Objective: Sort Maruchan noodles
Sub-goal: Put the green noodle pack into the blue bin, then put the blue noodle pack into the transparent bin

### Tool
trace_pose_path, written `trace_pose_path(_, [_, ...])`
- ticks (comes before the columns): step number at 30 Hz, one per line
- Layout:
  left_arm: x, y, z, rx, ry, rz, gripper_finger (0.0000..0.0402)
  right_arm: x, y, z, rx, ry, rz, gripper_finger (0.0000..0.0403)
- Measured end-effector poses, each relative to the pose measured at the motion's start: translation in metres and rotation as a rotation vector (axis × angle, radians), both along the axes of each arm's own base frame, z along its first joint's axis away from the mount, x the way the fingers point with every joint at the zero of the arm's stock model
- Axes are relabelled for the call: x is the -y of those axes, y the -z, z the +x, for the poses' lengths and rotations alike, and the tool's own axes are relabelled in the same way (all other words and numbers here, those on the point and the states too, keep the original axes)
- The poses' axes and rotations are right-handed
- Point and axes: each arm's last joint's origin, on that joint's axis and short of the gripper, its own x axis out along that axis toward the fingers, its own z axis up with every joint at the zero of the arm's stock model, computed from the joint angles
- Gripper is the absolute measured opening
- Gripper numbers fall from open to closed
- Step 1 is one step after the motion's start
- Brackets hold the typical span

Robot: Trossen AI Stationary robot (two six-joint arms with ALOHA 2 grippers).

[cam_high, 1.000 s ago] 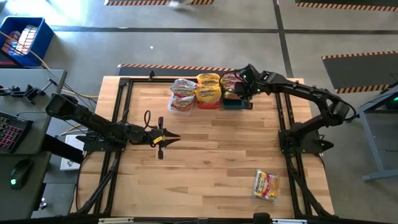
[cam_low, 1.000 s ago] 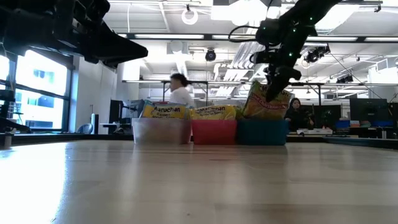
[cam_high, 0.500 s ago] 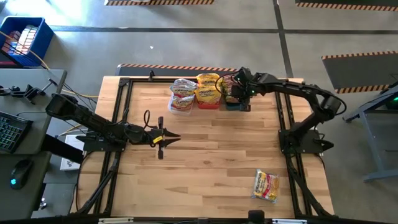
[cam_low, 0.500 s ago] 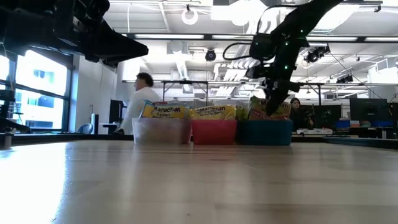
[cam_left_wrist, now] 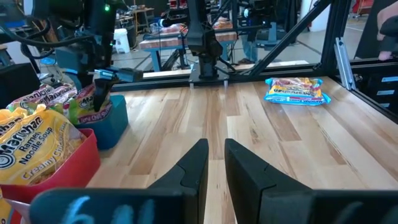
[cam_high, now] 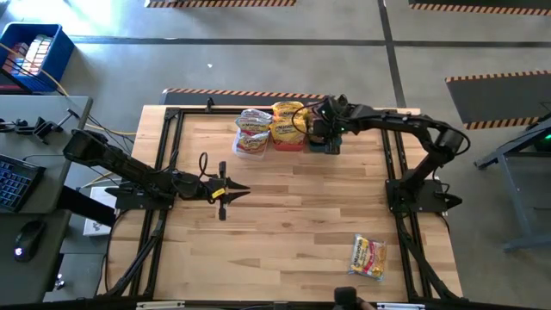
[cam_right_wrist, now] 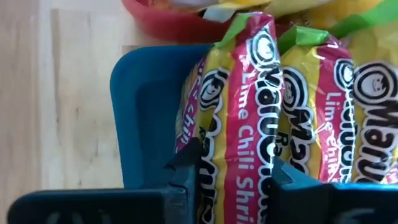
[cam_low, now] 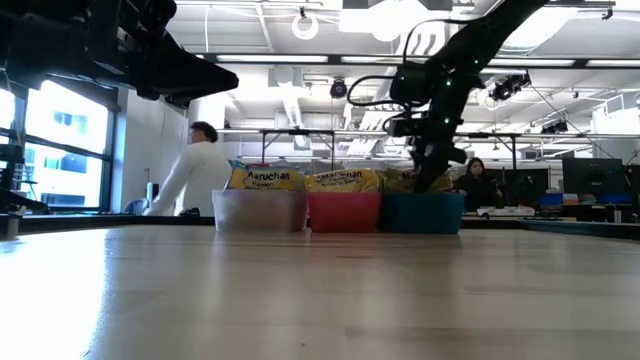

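Observation:
Maruchan noodle packets stand on edge in three bins at the table's far edge: silvery-white in the clear bin (cam_high: 251,139), yellow-orange in the red bin (cam_high: 288,143), reddish-pink with green in the teal bin (cam_high: 327,145). My right gripper (cam_high: 320,129) reaches down into the teal bin (cam_right_wrist: 143,112), opening around a reddish-pink packet (cam_right_wrist: 239,118) that stands beside another (cam_right_wrist: 311,106). One more packet (cam_high: 368,257) lies flat at the table's near right. My left gripper (cam_high: 227,191) hangs level over the table's left middle, slightly open and holding nothing. My right gripper has the reddish-pink packet between its two fingers (cam_right_wrist: 186,171), one on each broad face (cam_right_wrist: 233,177). The fingers come from above, slanting steeply down into the bin. The packet stands on edge inside the teal bin against the neighbouring packet; its lower edge is hidden by the bin.
The three bins (cam_low: 340,212) stand side by side, touching, near the far edge. Bare wood spreads across the table's middle and near side. A black frame (cam_high: 172,155) runs around the table. A person (cam_low: 195,175) walks in the room beyond.
My right gripper has gone down and toward the table's left and near edges, carrying the reddish-pink packet. The packet stood tilted above the teal bin's rim and now sits down inside it among the others. A person in the room has walked leftward.

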Motion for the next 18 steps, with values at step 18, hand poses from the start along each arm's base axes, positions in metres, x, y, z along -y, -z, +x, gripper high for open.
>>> trace_pose_path(18, [0.000, 0.003, 0.001, -0.016, 0.000, 0.004, 0.0046, -0.036, -0.074, 0.014, 0.041, 0.060, -0.049, 0.0197])
